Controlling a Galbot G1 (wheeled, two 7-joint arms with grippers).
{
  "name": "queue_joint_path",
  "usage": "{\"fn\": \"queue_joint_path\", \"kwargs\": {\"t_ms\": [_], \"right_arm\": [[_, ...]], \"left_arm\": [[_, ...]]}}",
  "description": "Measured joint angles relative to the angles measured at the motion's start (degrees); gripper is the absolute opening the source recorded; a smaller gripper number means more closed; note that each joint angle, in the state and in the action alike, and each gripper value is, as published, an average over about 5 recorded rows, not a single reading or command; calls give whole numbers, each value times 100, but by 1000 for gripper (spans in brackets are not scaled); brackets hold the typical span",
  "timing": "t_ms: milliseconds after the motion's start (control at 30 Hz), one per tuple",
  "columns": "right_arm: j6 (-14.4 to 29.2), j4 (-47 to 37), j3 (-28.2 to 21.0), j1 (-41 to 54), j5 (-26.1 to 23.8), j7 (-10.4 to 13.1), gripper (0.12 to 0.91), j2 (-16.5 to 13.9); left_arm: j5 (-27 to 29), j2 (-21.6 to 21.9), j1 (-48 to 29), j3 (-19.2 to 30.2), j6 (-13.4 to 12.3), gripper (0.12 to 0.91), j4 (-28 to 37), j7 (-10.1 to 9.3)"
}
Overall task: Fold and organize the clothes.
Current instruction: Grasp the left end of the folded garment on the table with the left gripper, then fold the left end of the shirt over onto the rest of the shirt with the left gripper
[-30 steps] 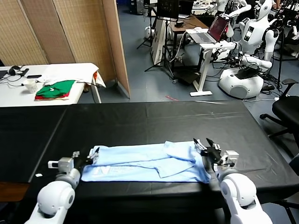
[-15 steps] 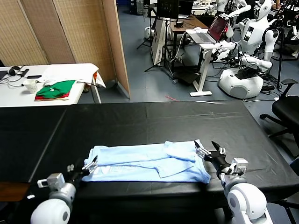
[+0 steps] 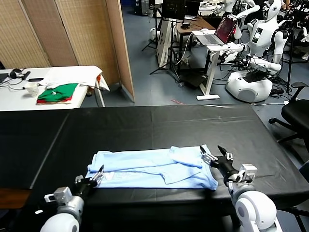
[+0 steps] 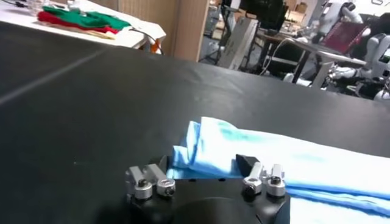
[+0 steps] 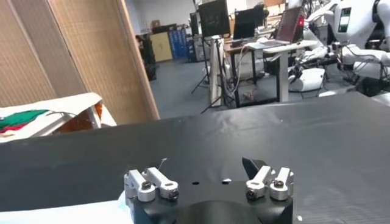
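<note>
The pale light-blue short-sleeved T-shirt of thin soft fabric (image 3: 152, 168) lies folded into a long band across the near part of my black-covered table (image 3: 159, 125). My left claw (image 3: 96, 175) sits at the shirt's left end; its jaws stand wide apart about the bunched edge (image 4: 201, 146), and do not yet have hold of it. My right claw (image 3: 212, 158) hovers at the shirt's right end, jaws spread wide, holding nothing.
</note>
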Motion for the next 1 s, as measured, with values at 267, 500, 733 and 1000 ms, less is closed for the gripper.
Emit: {"fn": "queue_joint_path", "kwargs": {"t_ms": [267,500,733,1000], "right_arm": [[50,18,38,-51,-9,8,907,64],[118,-32,74,-125,-13,22,907,78],[142,-50,45,-172,-37,42,907,170],[181,107,156,-331,-99,45,907,271]], "left_arm": [[-320,2,-27,-65,217,191,-31,-132],[802,263,120,-190,-109,196,-149,-66],[1978,904,243,-619,-285,196,-109,-259],[2101,1261,196,-782,-291,196,-235,-356]]}}
